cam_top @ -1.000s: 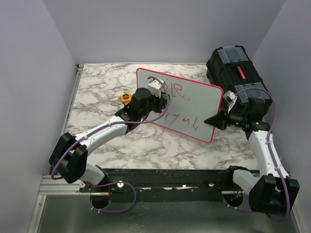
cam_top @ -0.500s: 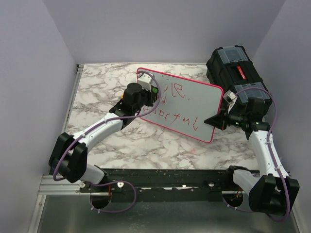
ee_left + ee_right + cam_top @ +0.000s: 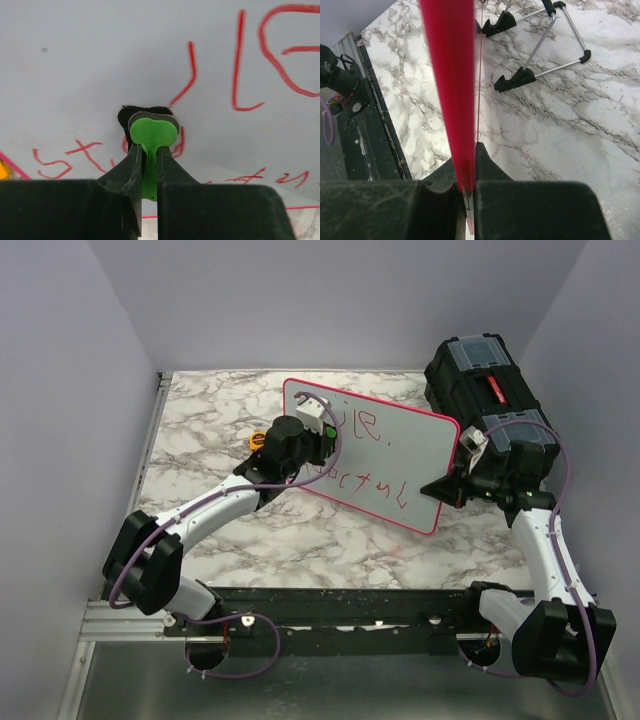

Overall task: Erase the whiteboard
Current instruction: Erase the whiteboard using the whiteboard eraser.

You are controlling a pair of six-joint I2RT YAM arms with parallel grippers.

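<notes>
The whiteboard (image 3: 400, 445), white with a pink-red rim and red handwriting, stands tilted on the marble table. My left gripper (image 3: 322, 443) is at the board's left part, shut on a green eraser (image 3: 153, 131) whose black felt pad presses against the board face (image 3: 100, 50) among the red letters. The left gripper (image 3: 149, 150) clamps the eraser's thin green stem. My right gripper (image 3: 452, 483) is shut on the board's right edge. In the right wrist view the red rim (image 3: 451, 75) runs down between the right gripper's (image 3: 467, 162) fingers.
A black toolbox (image 3: 485, 390) stands at the back right, just behind the right arm. A small orange-yellow object (image 3: 258, 439) lies on the table left of the board. The board's wire stand with black feet (image 3: 512, 82) rests on the marble table (image 3: 340, 535). Walls enclose three sides.
The left gripper with the eraser slid left across the board, then came partway back to the right. The right gripper and the board have stayed put.
</notes>
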